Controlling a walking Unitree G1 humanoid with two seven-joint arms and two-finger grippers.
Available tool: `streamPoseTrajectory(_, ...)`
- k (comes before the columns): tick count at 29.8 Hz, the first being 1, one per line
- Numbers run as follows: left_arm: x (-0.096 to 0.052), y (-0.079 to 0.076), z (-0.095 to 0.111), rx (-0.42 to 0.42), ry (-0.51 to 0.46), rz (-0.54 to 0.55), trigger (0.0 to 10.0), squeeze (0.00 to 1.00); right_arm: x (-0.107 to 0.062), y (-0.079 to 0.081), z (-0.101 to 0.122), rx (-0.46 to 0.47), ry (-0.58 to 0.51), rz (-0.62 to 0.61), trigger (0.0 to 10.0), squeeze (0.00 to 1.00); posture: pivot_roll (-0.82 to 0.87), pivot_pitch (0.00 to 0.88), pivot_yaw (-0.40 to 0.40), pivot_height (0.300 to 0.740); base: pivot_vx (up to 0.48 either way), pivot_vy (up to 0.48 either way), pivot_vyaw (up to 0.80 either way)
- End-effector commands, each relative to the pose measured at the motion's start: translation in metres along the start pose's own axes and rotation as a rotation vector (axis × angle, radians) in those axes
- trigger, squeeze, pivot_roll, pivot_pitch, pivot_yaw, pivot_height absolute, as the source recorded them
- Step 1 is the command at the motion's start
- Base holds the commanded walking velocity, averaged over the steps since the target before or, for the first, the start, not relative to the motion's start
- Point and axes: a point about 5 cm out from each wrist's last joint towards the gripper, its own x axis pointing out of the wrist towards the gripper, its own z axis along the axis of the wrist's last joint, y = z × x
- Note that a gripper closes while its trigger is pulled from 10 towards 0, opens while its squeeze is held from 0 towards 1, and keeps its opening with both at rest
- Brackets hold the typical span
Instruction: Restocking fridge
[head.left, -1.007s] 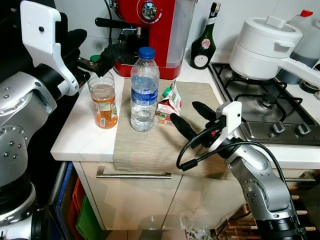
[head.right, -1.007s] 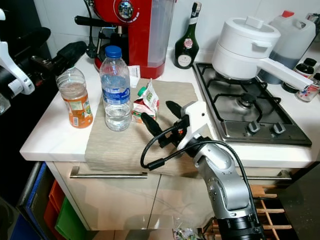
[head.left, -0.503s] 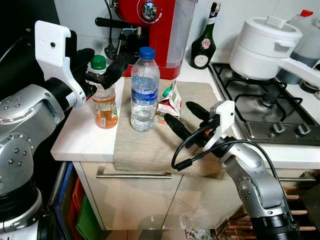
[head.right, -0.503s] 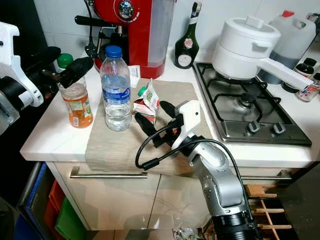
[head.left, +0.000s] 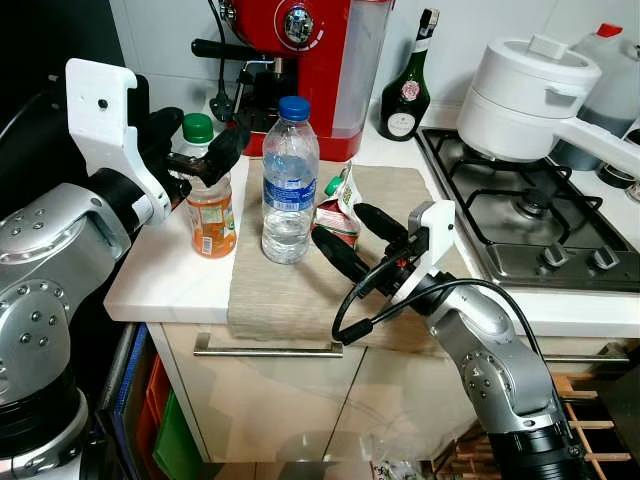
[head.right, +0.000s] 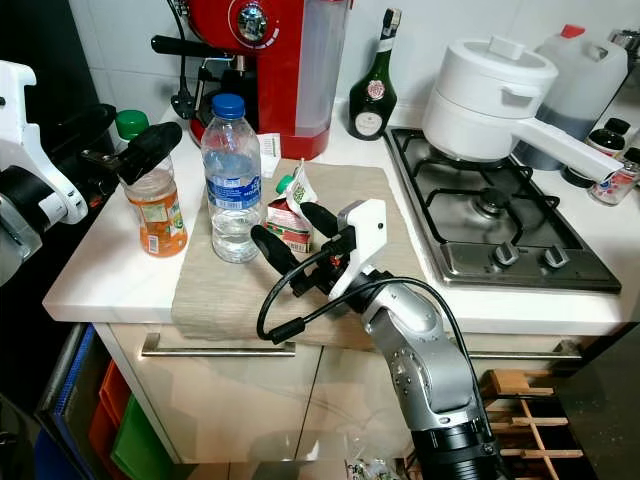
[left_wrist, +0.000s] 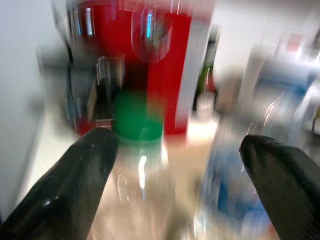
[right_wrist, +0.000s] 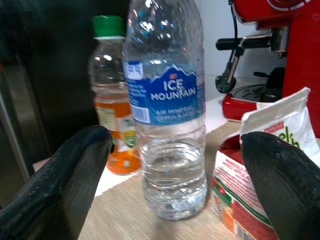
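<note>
At upper left of the left eye view the left gripper (head.left: 200, 150) sits spread around the neck of the green-capped juice bottle (head.left: 208, 205), while at centre the right gripper (head.left: 350, 235), fingers spread, hovers by the carton (head.left: 338, 205) beside the water bottle (head.left: 289, 185) on the cloth (head.left: 300, 290).

Home kitchen: gas hob (head.left: 530, 215), espresso machine (head.left: 310, 60), white countertop (head.left: 165, 270).

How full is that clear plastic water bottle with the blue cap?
About one third full: in the right wrist view, the water in the clear plastic water bottle stops just below its blue label.
</note>
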Motion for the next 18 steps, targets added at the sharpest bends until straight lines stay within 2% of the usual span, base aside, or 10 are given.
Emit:
streamPoseTrajectory(1,0.006,-0.001,-0.019,-0.039,0.105,-0.013,10.0,0.00,0.002,0.003,0.009,-0.022,-0.011,0.044,10.0,0.00,0.03,0.000,-0.064,0.740,0.000,0.000,0.00)
streamPoseTrajectory(12,0.010,0.003,-0.029,-0.078,0.129,0.013,10.0,0.00,0.010,0.010,0.020,0.019,-0.056,0.109,10.0,0.00,0.03,0.000,-0.054,0.740,0.000,0.000,0.00)
streamPoseTrajectory(18,0.010,0.007,-0.029,-0.053,0.127,0.038,10.0,0.00,0.010,0.010,0.020,0.018,-0.051,0.111,10.0,0.00,0.03,0.000,-0.054,0.740,0.000,0.000,0.00)
